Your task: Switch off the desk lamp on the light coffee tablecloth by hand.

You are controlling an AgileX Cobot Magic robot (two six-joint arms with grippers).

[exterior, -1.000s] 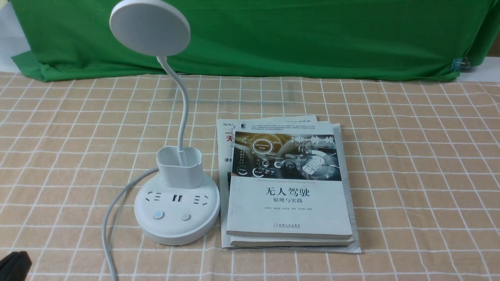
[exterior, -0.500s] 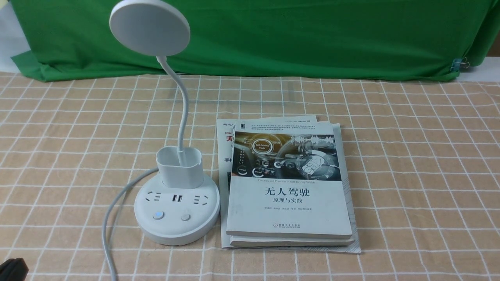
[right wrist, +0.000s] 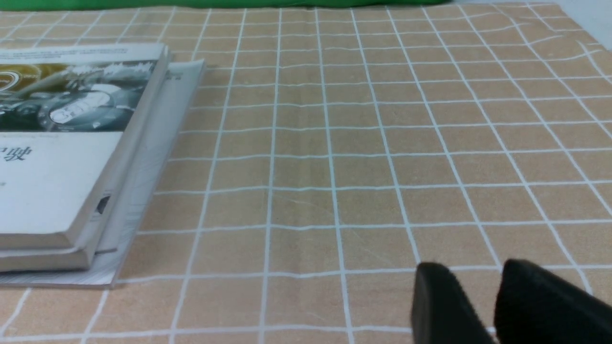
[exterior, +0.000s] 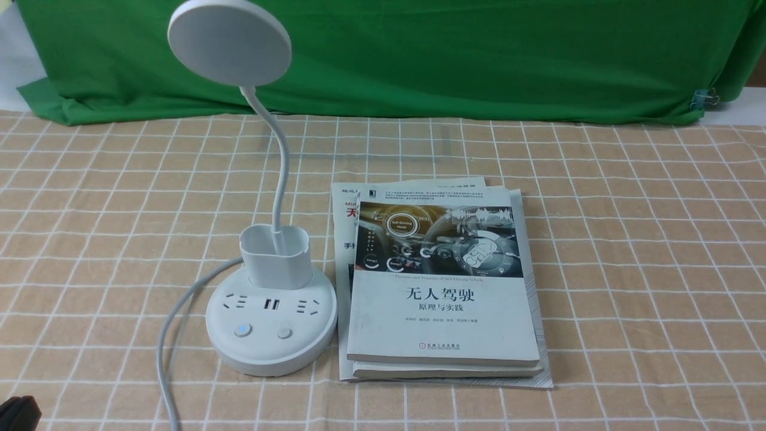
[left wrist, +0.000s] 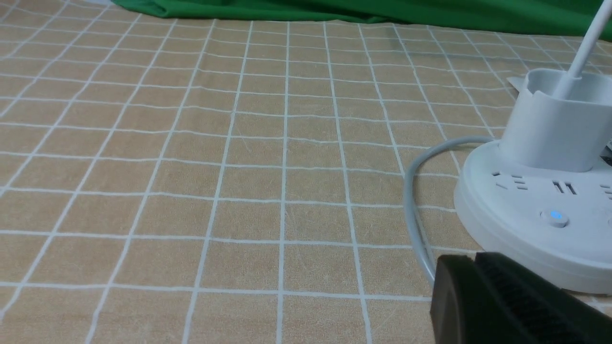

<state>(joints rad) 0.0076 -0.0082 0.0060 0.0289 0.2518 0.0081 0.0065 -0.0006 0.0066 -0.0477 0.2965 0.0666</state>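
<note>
Possibly the left gripper [left wrist: 471, 260], closed and empty, could press the wrong button [exterior: 285, 333] if its aim drifts right; the right gripper [right wrist: 466, 270] is parted, holding nothing.

Looks white on the smooth, round-headed desk lamp [exterior: 275, 323], with light blue glowing on the small round power button [exterior: 243, 330] and dark markings around the socket slots. Turns grey along the thin, round cord [exterior: 164, 353]. Shows tan-beige, crossed by a grid of thin white lines, on the broad fabric tablecloth [exterior: 628, 269]. Stays plain deep green on the hanging fabric backdrop [exterior: 419, 60]. Combines white with a dark, brown-tinted dashboard picture and dark lettering on the rectangular paper-covered book [exterior: 443, 323]. Appears black on the two-fingered left gripper [left wrist: 468, 258] and right gripper [right wrist: 471, 267].
</note>
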